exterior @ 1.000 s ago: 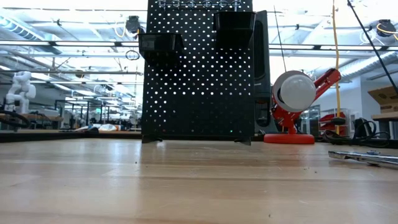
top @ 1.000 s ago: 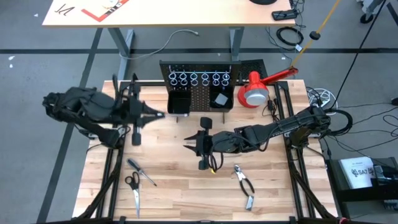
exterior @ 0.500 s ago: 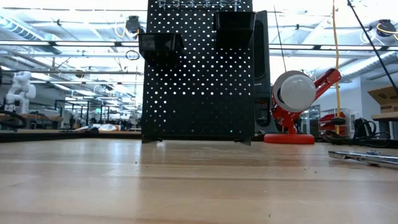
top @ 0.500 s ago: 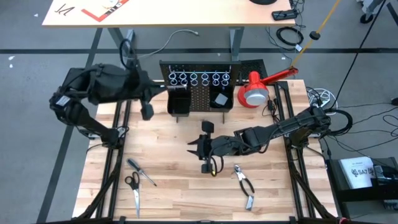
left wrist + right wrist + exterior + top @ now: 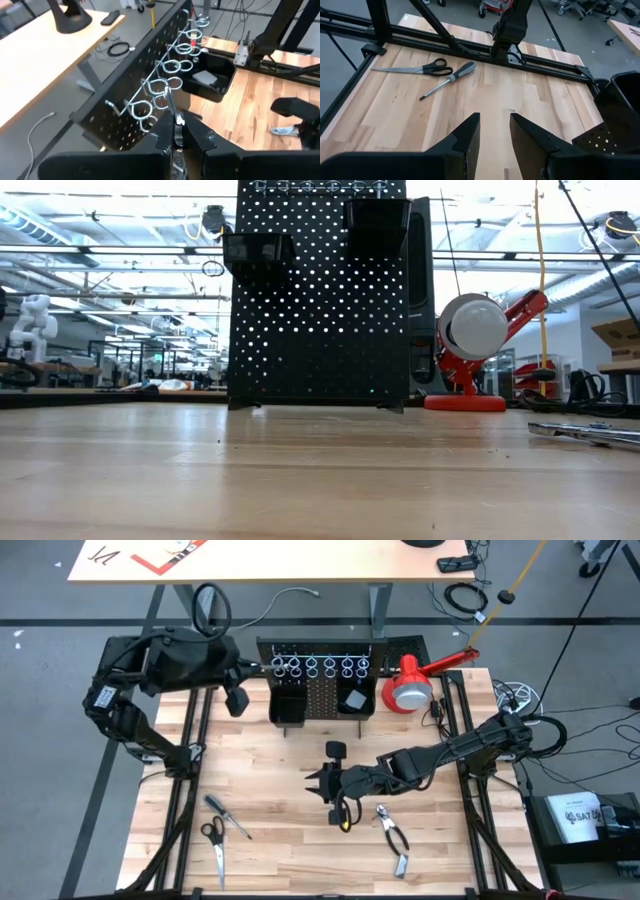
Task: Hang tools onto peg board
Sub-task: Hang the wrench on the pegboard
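A pale wooden bench (image 5: 280, 770) stands in an open workshop with grey floor all round, and the peg board (image 5: 320, 680) stands upright at its far edge, a red-and-white lamp (image 5: 410, 690) just beside it toward the far right corner. The left gripper (image 5: 176, 131) has its fingers (image 5: 161, 138) pinched together on a thin silver tool (image 5: 170, 102), whose tip reaches up among the silver rings (image 5: 167, 82) along the board's top; which kind of tool it is cannot be told. From above, the left arm is raised at the far left corner, just beside the left end of the ring row. The right gripper (image 5: 492, 131) holds nothing, its fingers (image 5: 467, 135) parted, and it hovers over the middle of the bench, with a small yellow-tipped loop of cable hanging from it. Outward from there, the pliers (image 5: 394, 836) lie toward the near edge right of centre, while the screwdriver (image 5: 228, 817) and the scissors (image 5: 214, 844) lie close together near the near left corner. A flat metal tool (image 5: 585, 434) shows at the right edge in the low view. Something pale rests in one bin (image 5: 352, 703); no hung tool can be made out in the rings. The job looks early: one tool about to be hung, at least three left on the bench.
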Robot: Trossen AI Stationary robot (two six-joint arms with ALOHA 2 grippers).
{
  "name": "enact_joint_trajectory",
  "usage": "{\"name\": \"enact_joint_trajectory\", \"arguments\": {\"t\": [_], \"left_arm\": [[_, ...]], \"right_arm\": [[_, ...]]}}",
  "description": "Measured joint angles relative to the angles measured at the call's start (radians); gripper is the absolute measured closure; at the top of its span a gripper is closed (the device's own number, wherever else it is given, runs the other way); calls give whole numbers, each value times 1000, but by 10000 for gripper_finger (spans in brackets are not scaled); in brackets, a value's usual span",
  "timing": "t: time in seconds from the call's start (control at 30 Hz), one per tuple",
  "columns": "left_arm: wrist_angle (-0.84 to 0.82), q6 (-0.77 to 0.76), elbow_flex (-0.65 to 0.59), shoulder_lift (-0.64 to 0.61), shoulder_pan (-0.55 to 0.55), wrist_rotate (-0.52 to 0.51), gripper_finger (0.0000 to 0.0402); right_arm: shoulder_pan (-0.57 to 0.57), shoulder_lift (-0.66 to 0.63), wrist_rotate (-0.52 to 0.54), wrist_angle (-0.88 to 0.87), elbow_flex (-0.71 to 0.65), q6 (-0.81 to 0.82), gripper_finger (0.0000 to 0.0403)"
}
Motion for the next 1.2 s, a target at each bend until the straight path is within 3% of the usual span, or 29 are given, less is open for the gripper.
{"name": "enact_joint_trajectory", "arguments": {"t": [0.47, 0.83, 1.2], "left_arm": [[-66, 1, 0, -23, 17, 44, 380], [-126, 39, -13, -22, 17, 263, 380], [-124, 86, -13, 56, 16, 337, 380]], "right_arm": [[0, 1, 0, -9, 0, 0, 298], [-3, 42, -26, -11, -1, -12, 298], [-2, 44, -19, 5, -1, -29, 298]]}}
